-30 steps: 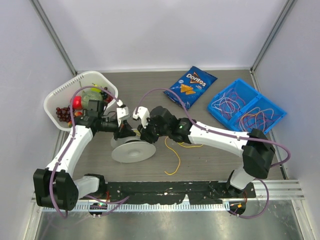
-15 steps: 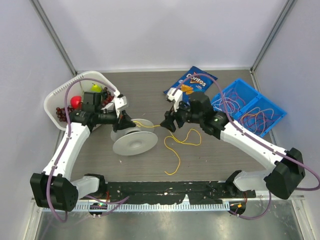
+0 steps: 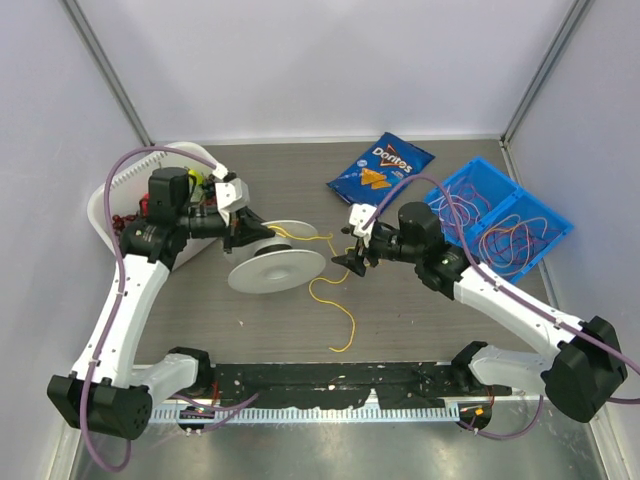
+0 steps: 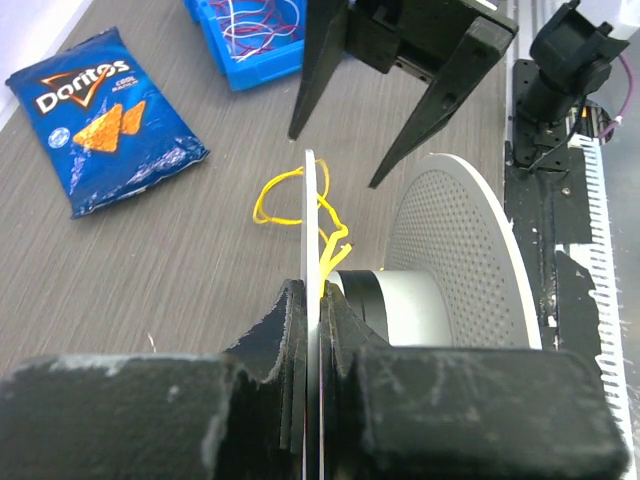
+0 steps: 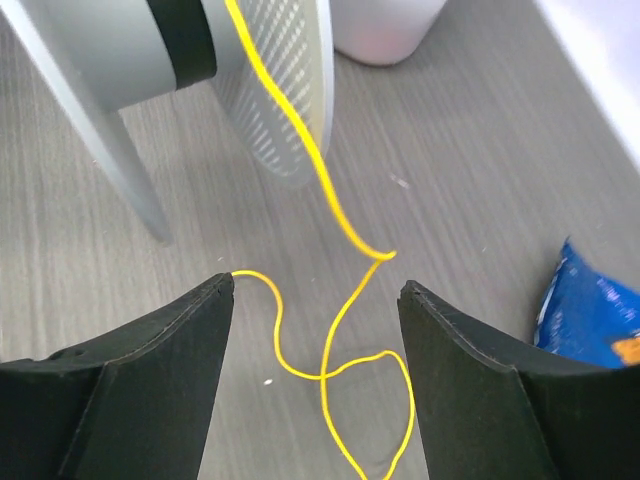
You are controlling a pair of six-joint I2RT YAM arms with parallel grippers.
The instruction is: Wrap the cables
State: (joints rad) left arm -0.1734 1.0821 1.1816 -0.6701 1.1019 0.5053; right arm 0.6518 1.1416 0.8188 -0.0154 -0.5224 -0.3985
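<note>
A grey, wood-grained table (image 3: 300, 170) sits inside a booth of plain pale walls (image 3: 320, 60) with metal posts at the corners.

There are two arms and two pincers. There is one spool (image 3: 275, 262) with two discs, one yellow cable (image 3: 330, 290) and one chip bag (image 3: 380, 172). There are also two blue trays (image 3: 450, 186) and one white basket (image 3: 175, 152).

The left pincer (image 4: 313, 300) is pressed together on the rim of one thin disc, holding the spool tilted on edge. The discs are opaque light grey plastic. The second disc is dotted with fine holes and stands just right of the fingers in the left wrist view. A grey hub with a black band joins the two discs.

The right pincer (image 5: 318, 290) is spread wide and pinches nothing. Its black, wedge-shaped fingers (image 5: 160, 370) hang above the table.

The yellow cable is thin and floppy. It starts at the hub, right beside the left pincer's fingertips. From there it runs over the disc edge and passes under the gap of the right pincer. It then curls in loose loops on the table below the right pincer.

The glossy blue bag lies flat beyond the right pincer. The ribbed plastic trays sit behind its wrist and hold loose cables (image 3: 505, 240) in white, purple and orange-red. The slotted basket stands behind the left pincer.
</note>
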